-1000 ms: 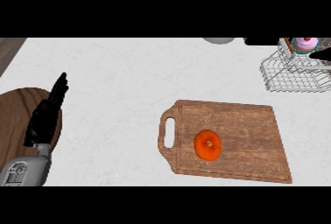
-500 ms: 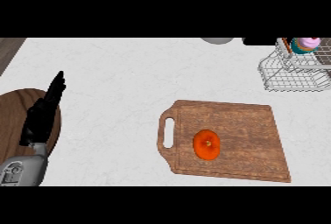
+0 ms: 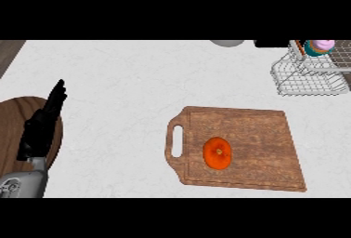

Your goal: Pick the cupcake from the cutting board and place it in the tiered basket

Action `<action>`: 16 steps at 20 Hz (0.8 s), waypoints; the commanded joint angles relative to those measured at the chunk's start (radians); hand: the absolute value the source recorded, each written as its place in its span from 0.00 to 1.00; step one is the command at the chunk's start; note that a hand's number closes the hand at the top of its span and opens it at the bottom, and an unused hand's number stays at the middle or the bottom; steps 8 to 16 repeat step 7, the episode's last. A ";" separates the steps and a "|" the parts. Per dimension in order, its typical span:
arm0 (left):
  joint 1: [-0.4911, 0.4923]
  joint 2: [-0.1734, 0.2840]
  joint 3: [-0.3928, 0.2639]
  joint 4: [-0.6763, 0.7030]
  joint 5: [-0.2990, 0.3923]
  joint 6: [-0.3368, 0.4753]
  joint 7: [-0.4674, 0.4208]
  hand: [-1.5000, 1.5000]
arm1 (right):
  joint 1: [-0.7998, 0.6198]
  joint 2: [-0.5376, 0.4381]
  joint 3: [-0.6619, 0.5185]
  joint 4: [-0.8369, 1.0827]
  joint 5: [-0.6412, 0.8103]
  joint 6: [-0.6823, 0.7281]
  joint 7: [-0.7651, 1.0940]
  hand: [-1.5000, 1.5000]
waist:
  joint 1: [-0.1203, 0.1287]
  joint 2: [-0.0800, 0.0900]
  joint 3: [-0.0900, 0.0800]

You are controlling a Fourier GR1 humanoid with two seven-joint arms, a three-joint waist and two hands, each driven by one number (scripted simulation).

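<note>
White marbled counter [image 3: 123, 79] (wooden cutting board [image 3: 260, 135])

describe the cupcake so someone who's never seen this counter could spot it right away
Start at the wooden cutting board right of the counter's middle, then look up to the white wire tiered basket at the top right corner. The cupcake sits in its upper tier: a teal cup with pink frosting, unlike the flat orange round on the board.

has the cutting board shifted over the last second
Yes. The cutting board sits slightly further left in the view, as does the wire basket, so the view likely shifted.
</note>
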 commanded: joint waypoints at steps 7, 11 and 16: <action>-0.020 -0.006 0.018 0.037 0.004 -0.008 -0.027 0.50 | 0.279 -0.219 -0.195 0.155 -0.167 0.218 -0.295 0.00 | 0.001 0.006 0.002; -0.020 -0.006 0.018 0.037 0.004 -0.008 -0.027 0.50 | 0.279 -0.219 -0.195 0.155 -0.167 0.218 -0.295 0.00 | 0.001 0.006 0.002; -0.020 -0.006 0.018 0.037 0.004 -0.008 -0.027 0.50 | 0.279 -0.219 -0.195 0.155 -0.167 0.218 -0.295 0.00 | 0.001 0.006 0.002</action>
